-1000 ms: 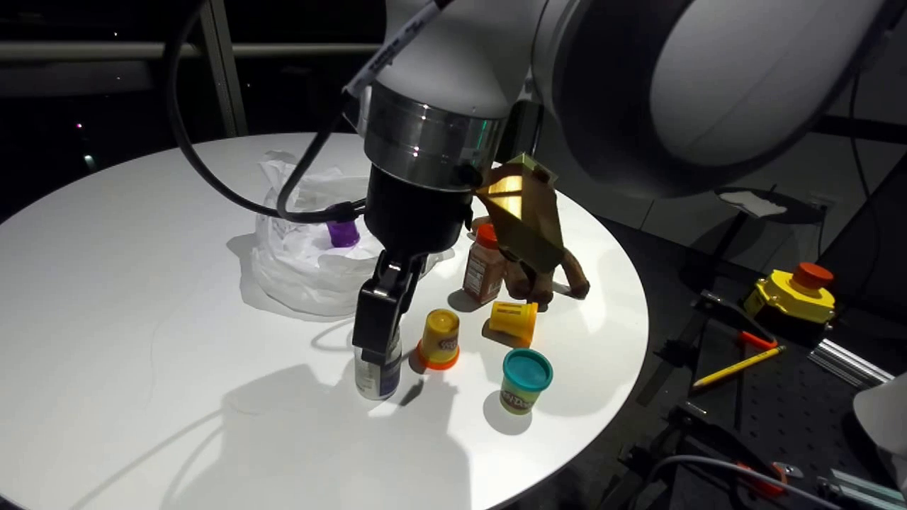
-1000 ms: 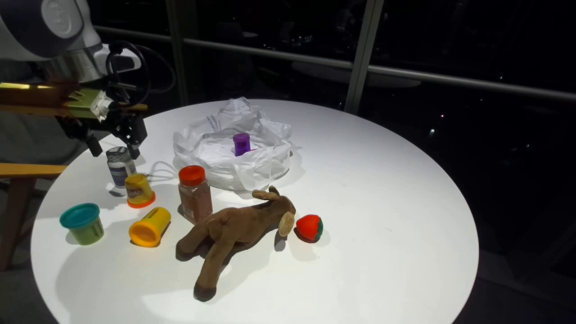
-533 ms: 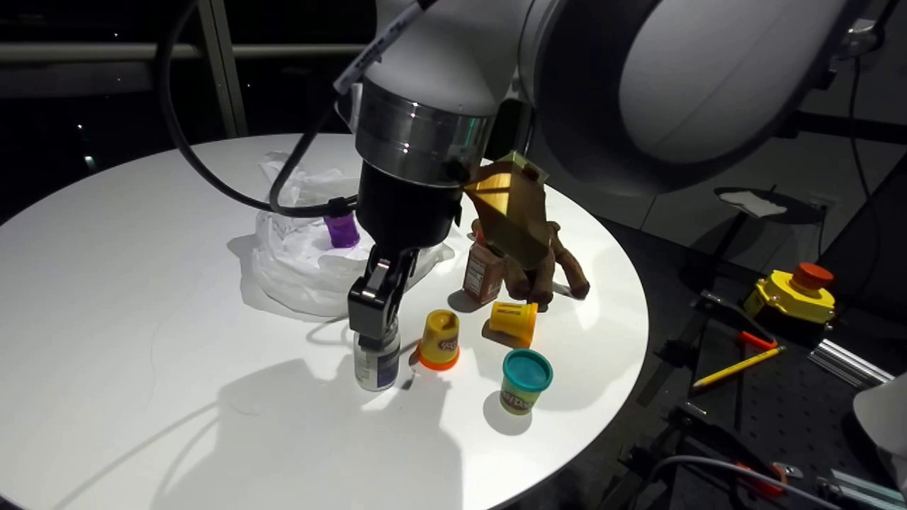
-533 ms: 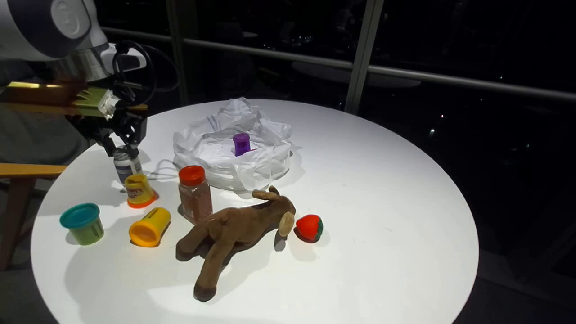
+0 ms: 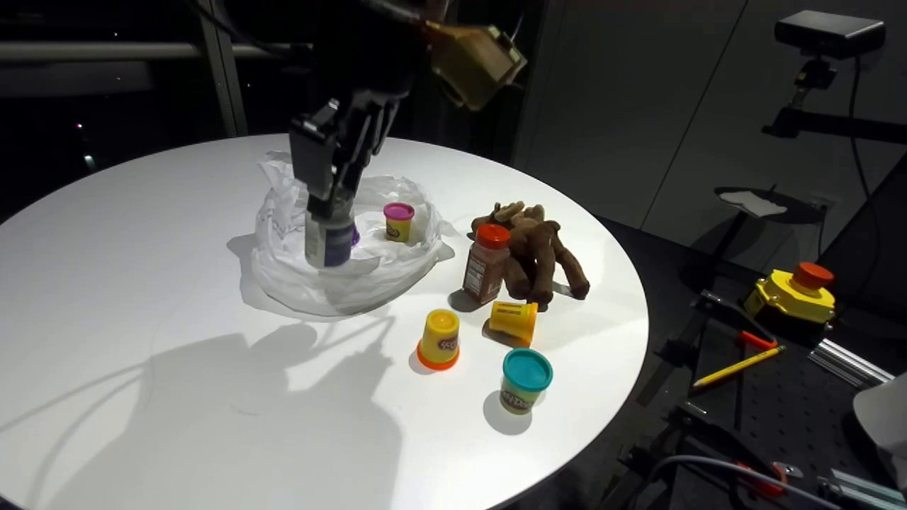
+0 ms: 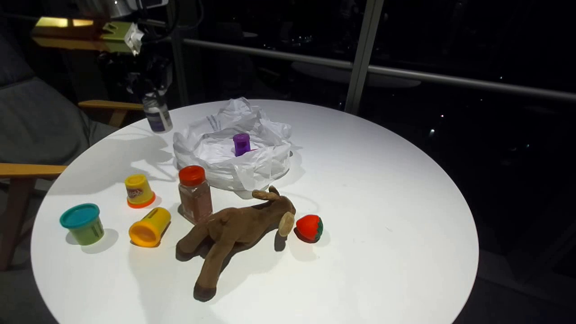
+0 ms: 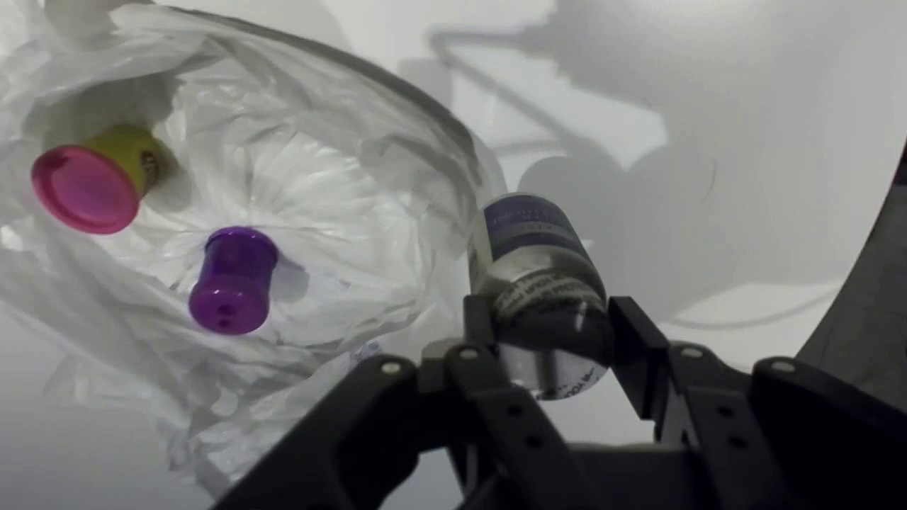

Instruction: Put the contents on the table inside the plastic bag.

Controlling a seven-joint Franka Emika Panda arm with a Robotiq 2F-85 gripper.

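Wrist view: the tool is clamping a purple-labelled jar, so that's hanging over the surface near the plastic bag. The purple container and pink-lidded tub are chilling inside; the brown plush toy is lying outside in both exterior views.

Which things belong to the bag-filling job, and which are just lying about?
Part of the job: gripper, held bottle, bag, table, purple container, pink-lidded tub, standing yellow tub, lying yellow tub, teal-lidded tub, jar, plush toy, strawberry.
Seemingly unrelated: pencil, chair, red-buttoned box.
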